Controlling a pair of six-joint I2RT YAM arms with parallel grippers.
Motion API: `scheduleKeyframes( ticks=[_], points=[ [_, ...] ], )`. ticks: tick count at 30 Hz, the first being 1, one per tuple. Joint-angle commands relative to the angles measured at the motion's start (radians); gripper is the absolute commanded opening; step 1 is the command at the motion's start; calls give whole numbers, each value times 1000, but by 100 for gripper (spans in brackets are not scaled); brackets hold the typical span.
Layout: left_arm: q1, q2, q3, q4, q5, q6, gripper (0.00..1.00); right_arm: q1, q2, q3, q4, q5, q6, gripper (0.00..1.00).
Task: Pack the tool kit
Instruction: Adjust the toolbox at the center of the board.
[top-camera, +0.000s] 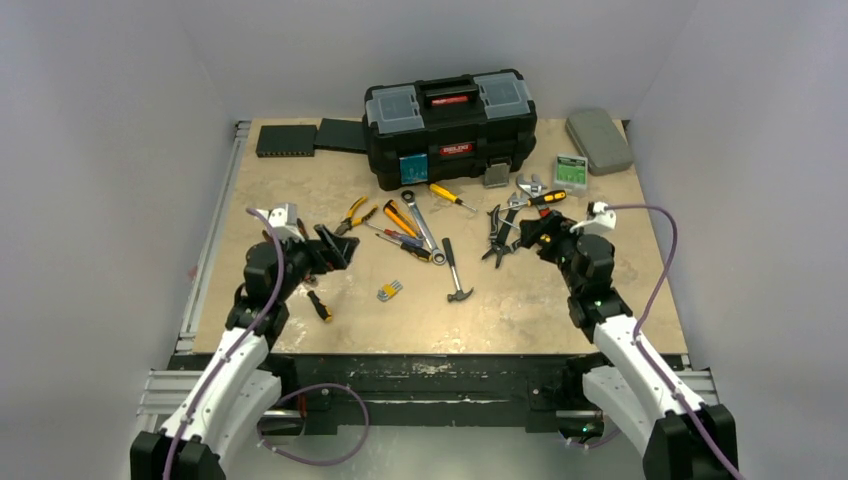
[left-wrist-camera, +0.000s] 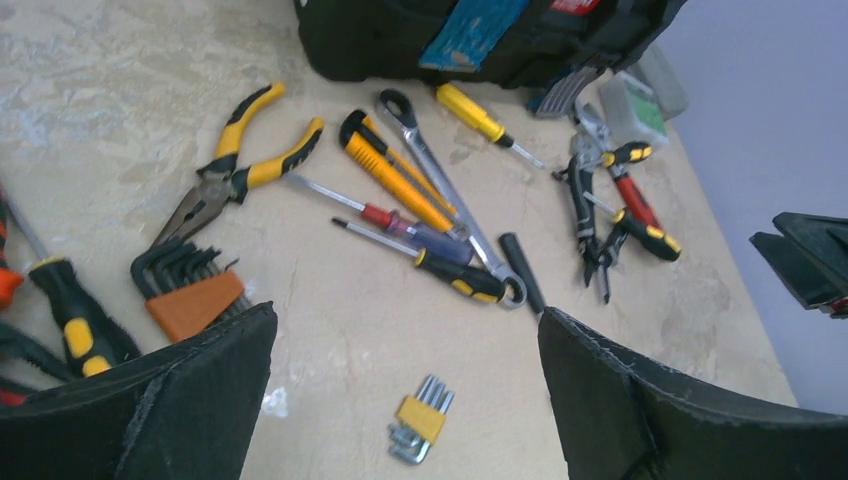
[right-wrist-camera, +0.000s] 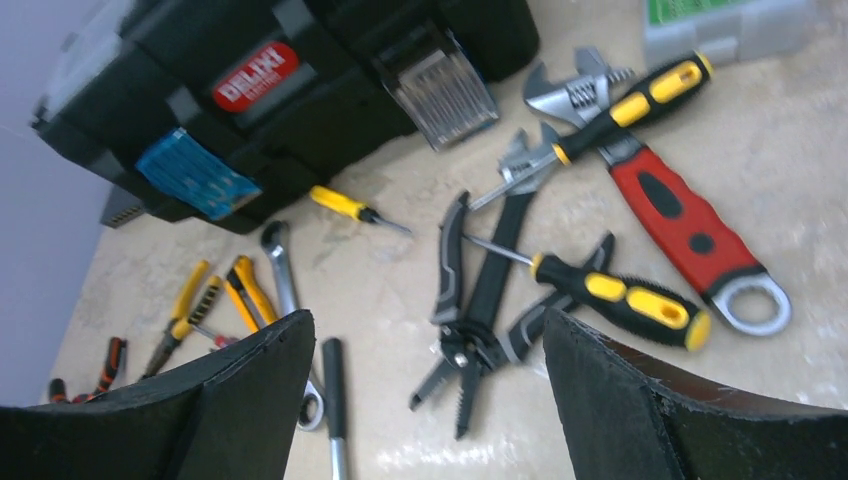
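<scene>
The black toolbox (top-camera: 447, 125) stands shut at the back middle, with a red-labelled handle and two clear-lidded compartments. Loose tools lie in front of it: yellow pliers (top-camera: 352, 214), a wrench (top-camera: 421, 222), screwdrivers (top-camera: 404, 243), a hammer (top-camera: 455, 271), a yellow hex-key set (top-camera: 389, 291), black pliers (top-camera: 499, 238) and a red-handled adjustable wrench (right-wrist-camera: 690, 228). My left gripper (top-camera: 335, 247) is open and empty, left of the tools; the hex-key set (left-wrist-camera: 420, 430) lies between its fingers in its wrist view. My right gripper (top-camera: 535, 232) is open and empty, above the black pliers (right-wrist-camera: 480, 330).
Flat black boxes (top-camera: 285, 140) lie at the back left. A flat grey case (top-camera: 598, 139) and a small green-labelled box (top-camera: 571, 171) lie at the back right. An orange hex-key holder (left-wrist-camera: 190, 290) and a black-yellow screwdriver (top-camera: 318, 305) lie near the left gripper.
</scene>
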Motion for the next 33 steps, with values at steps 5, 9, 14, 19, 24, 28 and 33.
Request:
scheduleKeyframes(
  ticks=[5, 9, 14, 19, 24, 28, 33],
  points=[
    [-4, 317, 379, 157, 66, -21, 100, -2, 243, 351, 39, -77, -9, 83],
    [-4, 508, 563, 212, 105, -10, 100, -4, 402, 527, 1, -81, 6, 83],
    [-2, 778, 855, 176, 184, 31, 100, -28, 605, 744, -72, -70, 19, 84],
    [15, 995, 1122, 131, 241, 91, 100, -64, 722, 848, -59, -68, 88, 84],
    [57, 1212, 1370, 161, 322, 93, 99, -73, 835, 986, -105, -35, 161, 84],
    [95, 1400, 1578, 147, 375, 96, 98, -73, 917, 1054, -93, -22, 166, 83],
    [114, 1618, 1877, 40, 418, 107, 98, -85, 994, 1116, -73, -7, 154, 83]
  ],
)
